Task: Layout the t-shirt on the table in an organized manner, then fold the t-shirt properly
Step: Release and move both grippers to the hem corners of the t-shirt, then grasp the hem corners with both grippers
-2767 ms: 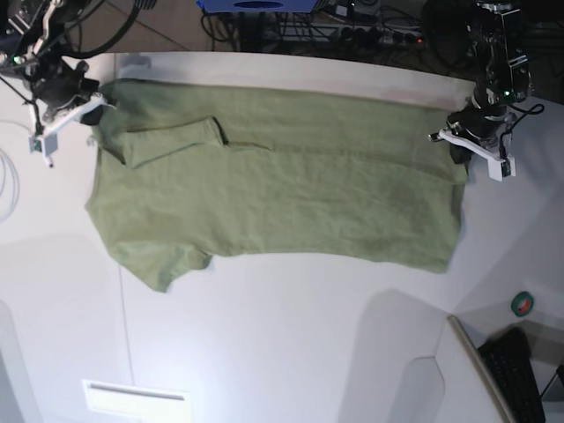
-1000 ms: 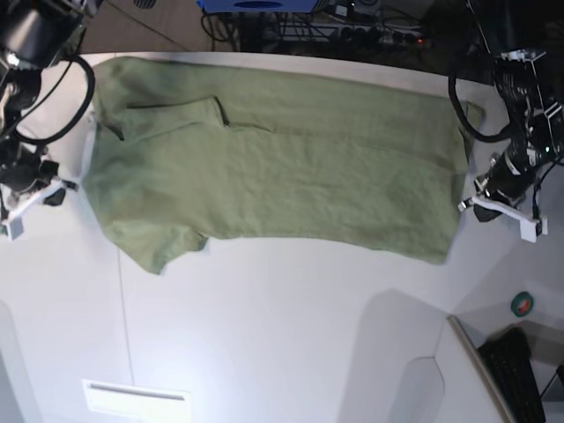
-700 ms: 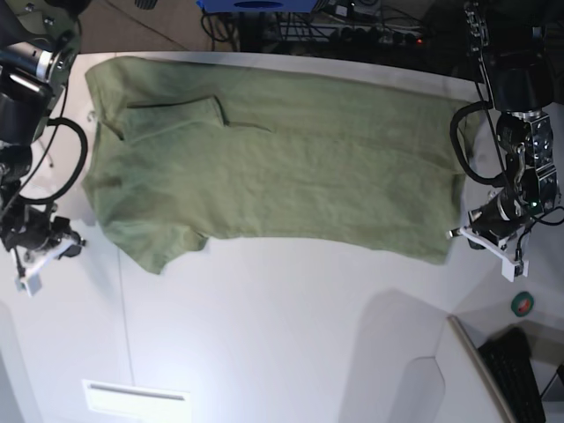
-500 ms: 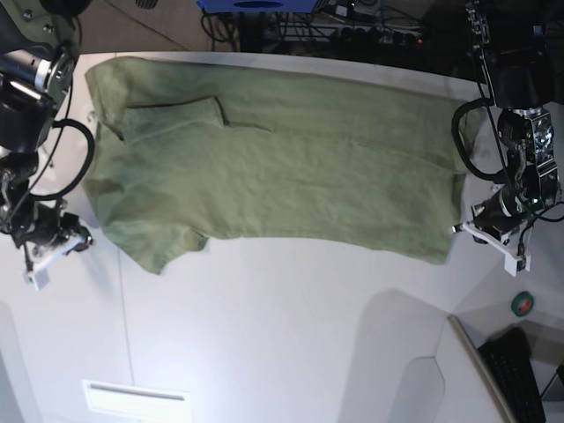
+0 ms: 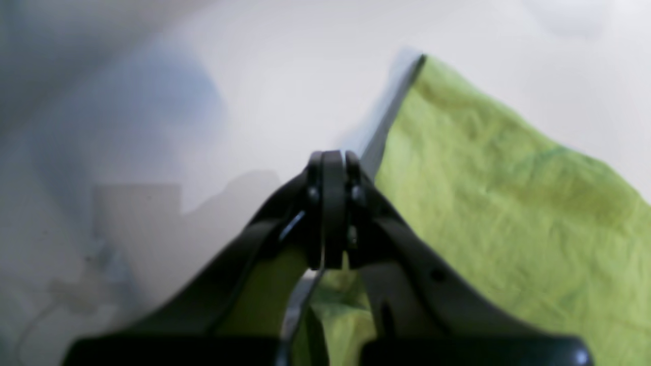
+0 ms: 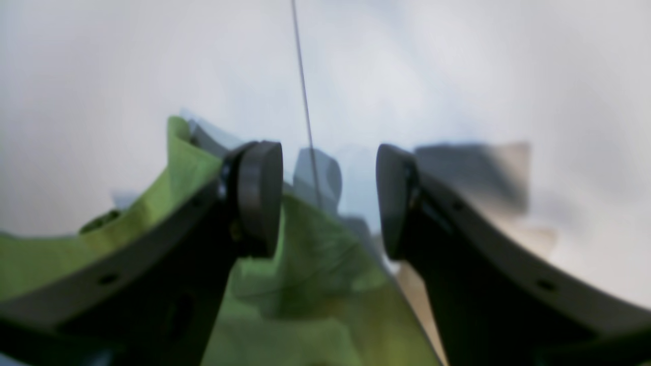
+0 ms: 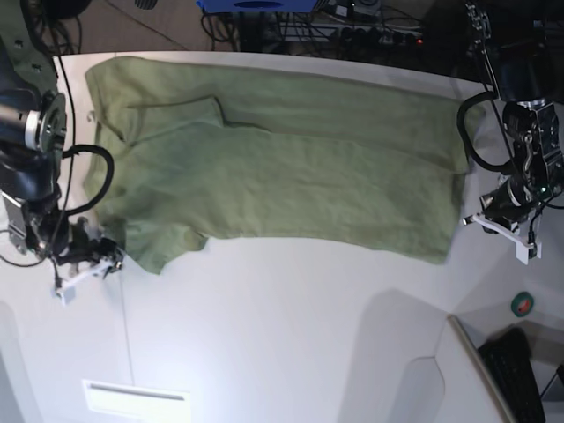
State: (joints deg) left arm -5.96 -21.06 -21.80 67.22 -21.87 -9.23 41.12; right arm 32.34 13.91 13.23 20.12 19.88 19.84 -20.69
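1. Base view: the olive-green t-shirt [image 7: 282, 163] is seen spread flat across the far half of the white counter [image 7: 282, 335], its length running across the view, with one short sleeve folded onto the chest near the far edge and the other sleeve pointing toward the near side.
2. The right gripper [image 7: 84, 269] is seen low over the counter at this view's left, just beside the near sleeve's tip; whether it touches the cloth cannot be told.
3. Right wrist view: the right gripper's [image 6: 329, 201] jaws are seen parted, with bare counter and the thin dark seam line [image 6: 305, 101] between them; green cloth lies beneath and beside one finger, and nothing is gripped.
4. The left gripper [image 7: 504, 225] is seen at this view's right, just off the shirt's hem edge.
5. Left wrist view: the left gripper's [image 5: 333, 203] jaws are seen pressed together, with nothing between the tips; the hem corner of the t-shirt [image 5: 508, 213] lies just beside it on the counter [image 5: 229, 101].
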